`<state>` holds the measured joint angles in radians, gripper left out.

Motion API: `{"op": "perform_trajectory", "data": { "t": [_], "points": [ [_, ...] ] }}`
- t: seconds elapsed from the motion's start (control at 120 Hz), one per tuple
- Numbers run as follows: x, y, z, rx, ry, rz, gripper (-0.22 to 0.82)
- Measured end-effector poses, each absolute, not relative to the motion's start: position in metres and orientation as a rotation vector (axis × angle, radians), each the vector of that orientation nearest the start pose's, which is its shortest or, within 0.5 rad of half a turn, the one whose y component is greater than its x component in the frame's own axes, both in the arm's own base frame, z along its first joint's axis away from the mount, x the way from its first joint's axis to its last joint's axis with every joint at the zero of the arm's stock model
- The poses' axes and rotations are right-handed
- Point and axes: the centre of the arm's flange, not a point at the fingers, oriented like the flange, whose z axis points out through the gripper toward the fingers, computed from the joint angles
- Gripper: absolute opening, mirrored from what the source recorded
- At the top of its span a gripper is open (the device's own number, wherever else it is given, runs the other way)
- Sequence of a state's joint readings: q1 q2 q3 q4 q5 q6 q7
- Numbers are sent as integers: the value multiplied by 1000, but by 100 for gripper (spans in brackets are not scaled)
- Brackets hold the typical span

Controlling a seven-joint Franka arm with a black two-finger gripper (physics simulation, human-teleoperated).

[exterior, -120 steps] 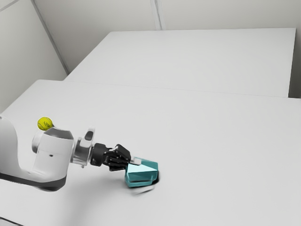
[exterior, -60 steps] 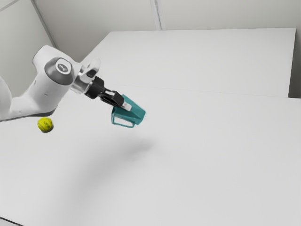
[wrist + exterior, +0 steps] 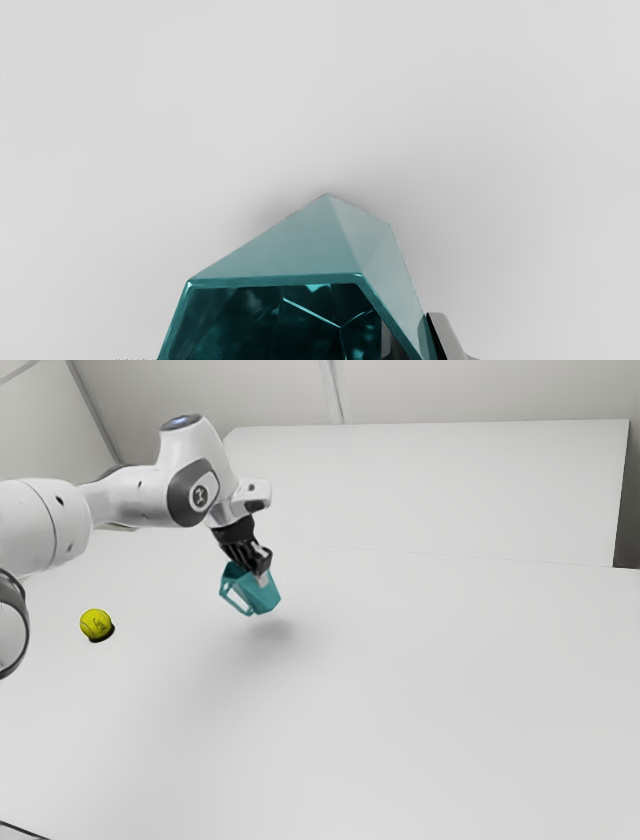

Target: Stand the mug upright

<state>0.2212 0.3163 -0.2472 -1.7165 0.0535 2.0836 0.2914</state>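
My gripper (image 3: 262,574) is shut on the wall of the teal mug (image 3: 264,598) near its rim, and holds it above the table, tilted, with the handle toward the exterior view's left. The wrist view looks into the open mouth of the faceted mug (image 3: 295,250); there the gripper (image 3: 411,339) has one finger inside the mug and the other against the outside of the same wall. Part of the mug runs out of that view.
A yellow ball (image 3: 96,623) lies on the white table (image 3: 450,690), at the exterior view's left, apart from the mug. Behind stands another white surface (image 3: 420,490) near the walls.
The mug has been lifted off the table and carried toward the exterior view's back. Over the last half second my hand has swung to point more steeply downward, turning the mug with it.
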Motion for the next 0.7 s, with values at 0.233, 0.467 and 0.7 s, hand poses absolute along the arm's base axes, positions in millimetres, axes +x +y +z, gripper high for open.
{"op": "perform_trajectory", "data": {
  "t": [0.233,0.467,0.7],
  "points": [
    [673,-5,384,-3035,336,-24,-18],
    [676,-7,367,-3040,150,39,-1],
    [673,-10,367,-3042,10,69,39]
  ]
}}
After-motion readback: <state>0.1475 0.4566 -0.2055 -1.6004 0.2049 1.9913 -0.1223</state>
